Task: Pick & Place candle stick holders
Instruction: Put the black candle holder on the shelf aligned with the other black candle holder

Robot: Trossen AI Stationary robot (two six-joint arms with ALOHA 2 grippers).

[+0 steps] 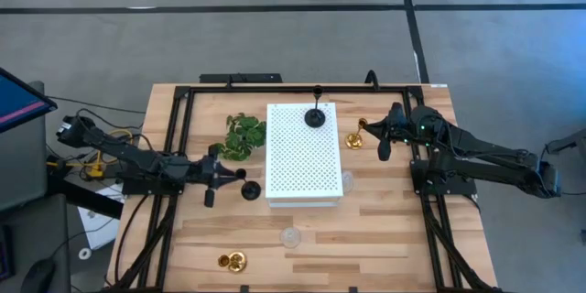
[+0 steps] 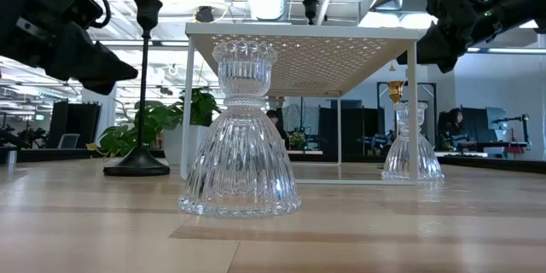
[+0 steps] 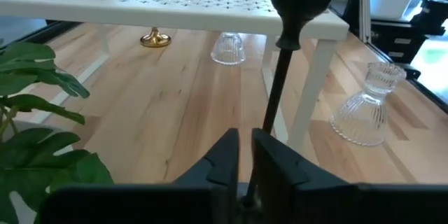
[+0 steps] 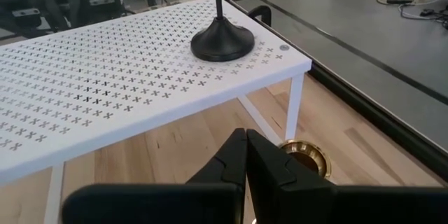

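Left tool point(image 3: 245, 155) is slightly open beside black holder's stem point(image 3: 276, 87).

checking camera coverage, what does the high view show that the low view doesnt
Only the high view: a gold holder standing near the table's front edge, the black holder's base on top of the white board, and both arms whole. Only the low view: the room behind the table and the ribbed detail of the near glass holder. Both show the other black holder, the leafy sprig, the second glass holder and the gold holder by the right gripper.
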